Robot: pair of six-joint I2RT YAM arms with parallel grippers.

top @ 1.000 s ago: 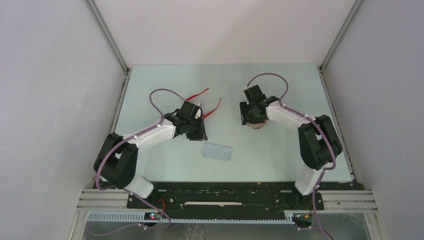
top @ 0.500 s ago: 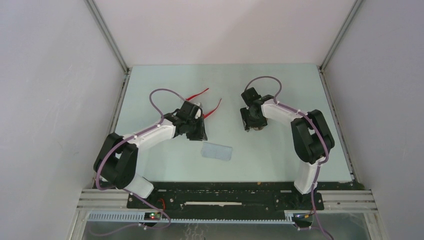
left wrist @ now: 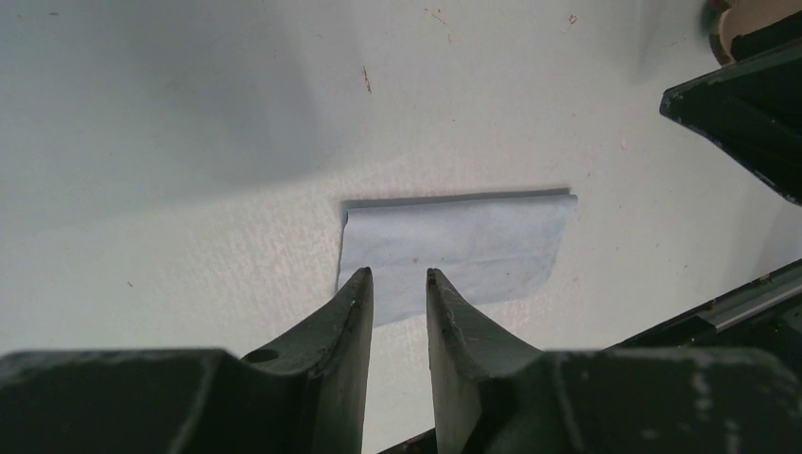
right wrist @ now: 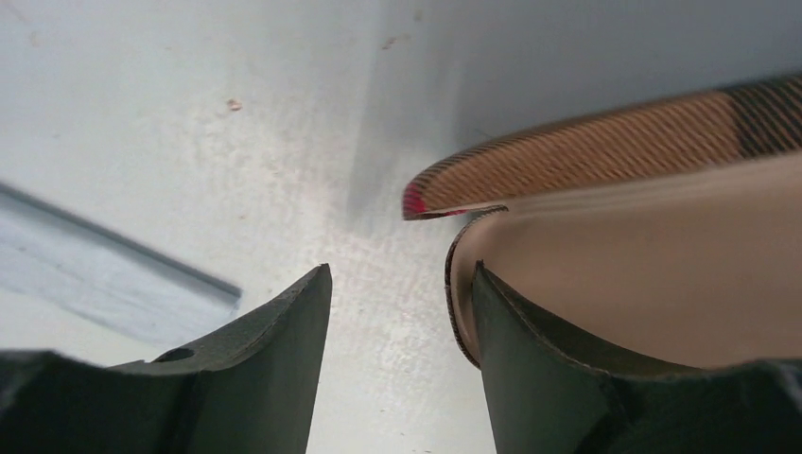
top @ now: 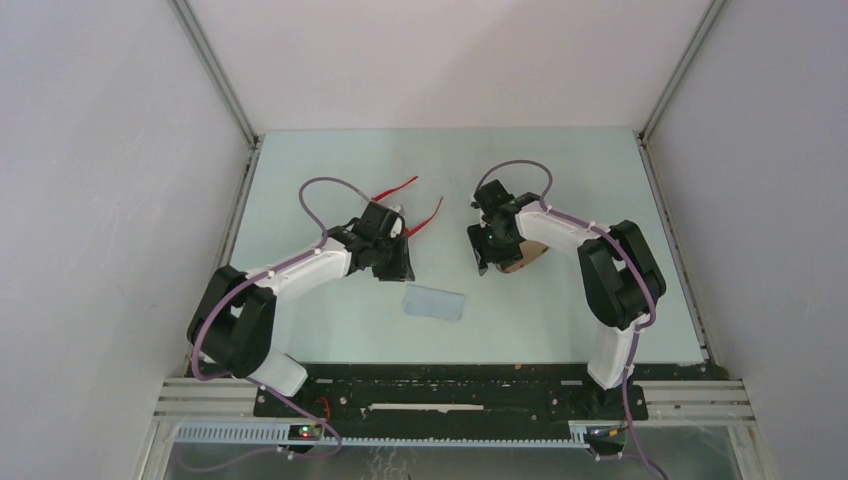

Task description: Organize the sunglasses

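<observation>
One red pair of sunglasses (top: 429,214) lies on the worktop (top: 560,170), poking out from the far side of the left pincer (left wrist: 398,277), which is barely parted and pinches nothing. One blue cloth (left wrist: 454,251) lies before it. The right pincer (right wrist: 399,274) is spread across the rim of one open plaid case (right wrist: 605,142).

A pale blue cloth (top: 434,302) lies flat as a rectangle on the pale green table (top: 570,170), toward its near edge. Farther back and to the right, a brown case (top: 527,255) with plaid stripes rests open, its striped lid lifted above a tan inside. The 2 are well apart.
</observation>
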